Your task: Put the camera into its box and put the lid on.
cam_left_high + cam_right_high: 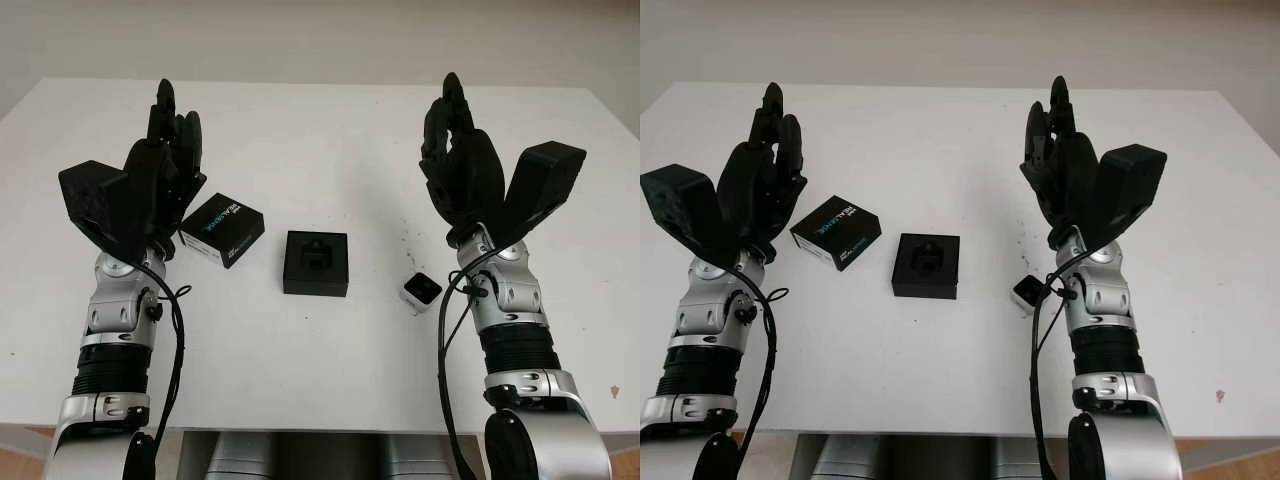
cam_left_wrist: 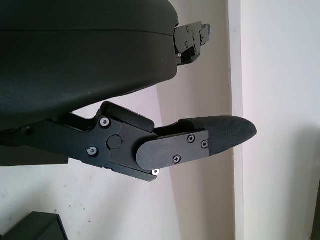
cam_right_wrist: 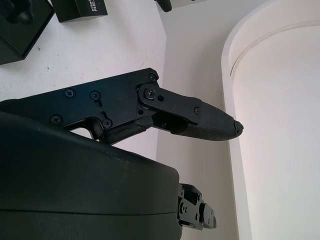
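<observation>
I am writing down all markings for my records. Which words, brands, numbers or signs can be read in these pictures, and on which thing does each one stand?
"REAL..." in blue and white letters, on the top of the flat black cardboard lid: the rest is too blurred to read.
Small white print on that lid's side: too small to read.
Open black square box: no text.
Small white cube camera: no readable text.

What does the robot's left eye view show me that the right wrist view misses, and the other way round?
Left eye view adds: the small white camera lying right of the box, and the open left hand raised beside the lid. Right wrist view adds: a close look along a finger of the open right hand, and a pale curved shape beyond it. Shared: the open black box, the printed lid, the white table.
</observation>
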`<action>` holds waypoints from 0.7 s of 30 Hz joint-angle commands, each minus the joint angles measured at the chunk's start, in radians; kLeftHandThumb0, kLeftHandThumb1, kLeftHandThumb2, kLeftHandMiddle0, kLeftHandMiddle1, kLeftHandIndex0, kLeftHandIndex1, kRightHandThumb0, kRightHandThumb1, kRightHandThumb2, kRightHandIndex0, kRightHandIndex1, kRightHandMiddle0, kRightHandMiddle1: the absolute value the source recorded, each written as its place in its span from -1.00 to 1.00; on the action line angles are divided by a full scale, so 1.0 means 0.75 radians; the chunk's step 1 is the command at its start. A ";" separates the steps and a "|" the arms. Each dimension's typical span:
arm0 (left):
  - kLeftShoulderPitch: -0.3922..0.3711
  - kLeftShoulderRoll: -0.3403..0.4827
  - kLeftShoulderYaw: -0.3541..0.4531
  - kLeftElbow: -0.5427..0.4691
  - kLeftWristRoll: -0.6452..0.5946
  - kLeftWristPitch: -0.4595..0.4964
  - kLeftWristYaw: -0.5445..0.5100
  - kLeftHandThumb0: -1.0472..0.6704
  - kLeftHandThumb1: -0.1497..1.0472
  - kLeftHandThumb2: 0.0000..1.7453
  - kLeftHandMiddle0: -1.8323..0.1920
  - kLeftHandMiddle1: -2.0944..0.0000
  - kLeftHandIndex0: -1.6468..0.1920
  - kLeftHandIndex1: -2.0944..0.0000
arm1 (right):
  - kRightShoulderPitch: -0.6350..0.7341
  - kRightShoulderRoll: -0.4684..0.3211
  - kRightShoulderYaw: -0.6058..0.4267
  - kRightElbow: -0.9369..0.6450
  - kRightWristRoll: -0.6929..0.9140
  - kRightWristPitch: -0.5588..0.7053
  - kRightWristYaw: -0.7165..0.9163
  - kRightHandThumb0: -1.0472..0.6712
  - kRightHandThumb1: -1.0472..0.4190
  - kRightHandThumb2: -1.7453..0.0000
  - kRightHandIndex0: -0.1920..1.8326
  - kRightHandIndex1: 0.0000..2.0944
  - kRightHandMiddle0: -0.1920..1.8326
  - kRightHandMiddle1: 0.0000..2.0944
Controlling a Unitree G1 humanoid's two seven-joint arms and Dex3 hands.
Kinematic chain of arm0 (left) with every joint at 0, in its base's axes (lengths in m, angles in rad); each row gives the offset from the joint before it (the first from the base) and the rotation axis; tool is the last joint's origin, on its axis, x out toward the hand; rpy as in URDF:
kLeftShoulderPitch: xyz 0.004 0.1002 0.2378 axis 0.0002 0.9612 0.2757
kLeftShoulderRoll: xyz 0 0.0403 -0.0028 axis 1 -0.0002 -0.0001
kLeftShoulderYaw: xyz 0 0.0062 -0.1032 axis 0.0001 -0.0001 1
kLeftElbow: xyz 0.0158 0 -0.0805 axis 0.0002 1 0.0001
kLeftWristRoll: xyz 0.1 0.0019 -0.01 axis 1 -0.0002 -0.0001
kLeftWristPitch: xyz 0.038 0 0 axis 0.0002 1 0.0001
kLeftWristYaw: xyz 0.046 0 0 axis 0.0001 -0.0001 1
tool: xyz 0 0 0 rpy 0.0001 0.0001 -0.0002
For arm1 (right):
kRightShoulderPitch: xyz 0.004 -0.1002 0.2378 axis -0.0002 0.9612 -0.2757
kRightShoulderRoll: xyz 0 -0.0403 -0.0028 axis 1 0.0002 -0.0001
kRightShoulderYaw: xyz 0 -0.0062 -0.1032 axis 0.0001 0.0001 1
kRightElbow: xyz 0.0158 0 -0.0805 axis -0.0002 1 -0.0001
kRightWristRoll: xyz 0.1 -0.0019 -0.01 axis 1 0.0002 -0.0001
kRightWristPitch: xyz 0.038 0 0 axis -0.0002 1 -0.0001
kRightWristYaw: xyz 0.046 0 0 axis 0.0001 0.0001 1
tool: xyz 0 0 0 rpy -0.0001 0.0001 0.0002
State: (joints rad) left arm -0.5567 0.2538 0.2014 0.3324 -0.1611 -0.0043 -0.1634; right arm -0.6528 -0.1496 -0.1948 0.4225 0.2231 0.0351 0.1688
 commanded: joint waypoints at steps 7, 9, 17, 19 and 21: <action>-0.037 0.006 -0.002 0.016 0.002 -0.020 -0.004 -0.64 1.00 -0.30 1.00 1.00 1.00 1.00 | -0.034 -0.014 -0.001 0.020 -0.003 -0.009 0.012 -0.57 -1.00 0.24 -1.00 -1.00 -1.00 -1.00; -0.040 0.007 -0.002 0.019 0.004 -0.023 -0.002 -0.65 1.00 -0.31 1.00 1.00 1.00 1.00 | -0.039 -0.015 -0.001 0.028 -0.001 -0.013 0.019 -0.56 -1.00 0.24 -1.00 -1.00 -1.00 -1.00; -0.019 0.007 0.008 -0.008 -0.005 -0.033 0.003 -0.65 1.00 -0.32 1.00 1.00 1.00 1.00 | -0.017 -0.149 0.036 -0.026 -0.050 -0.008 0.159 -0.53 -1.00 0.44 -0.95 -0.97 -0.90 -0.95; -0.017 0.009 0.009 -0.008 -0.004 -0.035 0.002 -0.65 1.00 -0.32 1.00 1.00 1.00 1.00 | -0.012 -0.229 0.077 -0.052 -0.113 -0.005 0.219 -0.54 -1.00 0.57 -0.79 -0.89 -0.75 -0.82; -0.017 0.013 0.006 -0.007 -0.005 -0.029 -0.006 -0.65 1.00 -0.32 1.00 1.00 1.00 1.00 | -0.007 -0.329 0.136 -0.087 -0.199 0.006 0.289 -0.55 -1.00 0.68 -0.66 -0.84 -0.87 -0.29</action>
State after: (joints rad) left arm -0.5567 0.2542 0.2032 0.3387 -0.1616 -0.0202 -0.1641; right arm -0.6579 -0.3502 -0.1177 0.3886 0.0995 0.0358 0.3636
